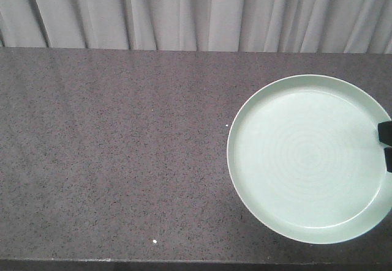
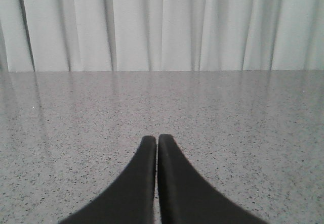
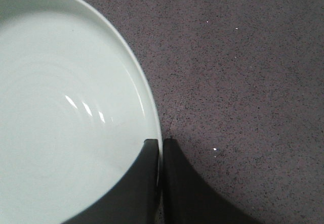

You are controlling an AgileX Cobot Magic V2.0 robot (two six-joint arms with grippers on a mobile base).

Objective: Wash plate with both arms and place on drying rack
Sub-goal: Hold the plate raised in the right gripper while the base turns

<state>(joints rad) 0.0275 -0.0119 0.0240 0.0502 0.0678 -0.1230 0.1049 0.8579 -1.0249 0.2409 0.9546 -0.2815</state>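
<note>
Plate [image 1: 306, 161]: held in the air above the dark speckled countertop [image 1: 110, 148], toward its right end.
My right gripper [image 3: 161, 142]: clamped on the plate's rim, one finger inside, one outside.
My left gripper [image 2: 157, 139]: fingers pressed together, holding nothing, low over the countertop, facing the pale curtain [image 2: 162, 21].

**Exterior front-facing view:** set high, looking steeply down on the bench [image 1: 110, 148]. The bench's far edge and the curtain [image 1: 184, 11] lie along the top, and the right border cuts the plate [image 1: 306, 161].

**Left wrist view:** set low, looking almost level across the bench toward the same curtain, with the left gripper [image 2: 157, 142] at bottom centre.

**Right wrist view:** close and steeply downward over the plate's rim, with the right gripper [image 3: 161, 144] at the bottom. It shares this rim section with the exterior view.
</note>
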